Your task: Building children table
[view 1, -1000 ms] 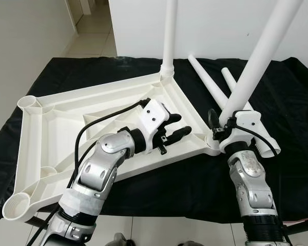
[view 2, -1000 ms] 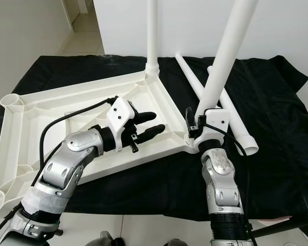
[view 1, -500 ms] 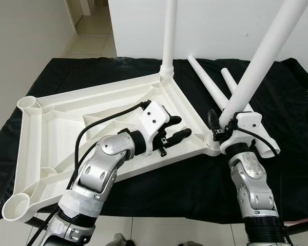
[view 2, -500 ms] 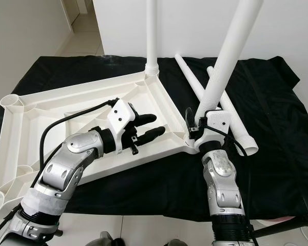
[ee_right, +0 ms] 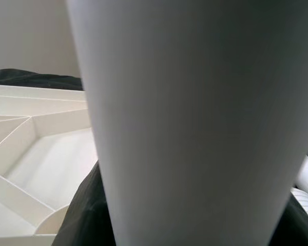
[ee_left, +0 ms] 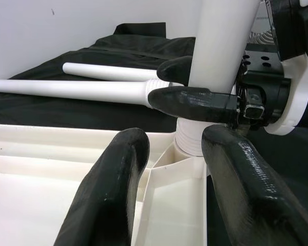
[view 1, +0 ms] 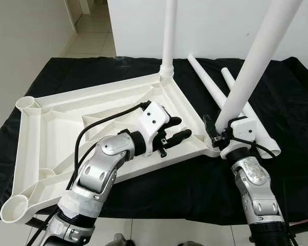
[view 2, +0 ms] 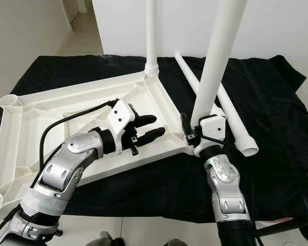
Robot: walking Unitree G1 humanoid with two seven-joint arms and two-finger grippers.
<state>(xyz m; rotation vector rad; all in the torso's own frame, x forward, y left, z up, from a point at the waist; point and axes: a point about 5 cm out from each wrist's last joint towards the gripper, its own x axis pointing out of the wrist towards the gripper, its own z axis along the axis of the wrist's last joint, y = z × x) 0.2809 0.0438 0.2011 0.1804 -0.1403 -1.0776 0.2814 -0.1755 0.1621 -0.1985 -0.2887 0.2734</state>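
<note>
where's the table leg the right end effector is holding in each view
Left eye view: the held leg rises from the tabletop's near right corner to the upper right.
Right eye view: the same leg, right of centre, above the right end effector.
Left wrist view: the broad white column at upper right, entering the ribbed corner socket.
Right wrist view: the large pale cylinder.
Shared landmark: the upturned white tabletop.

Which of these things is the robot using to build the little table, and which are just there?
For the job:
- tabletop, upside down
- leg held at the corner socket by the right gripper
- leg already standing in the far corner
- two spare legs lying on the cloth
- left gripper, open over the tabletop

Just there:
- black cloth
- white wall
</note>
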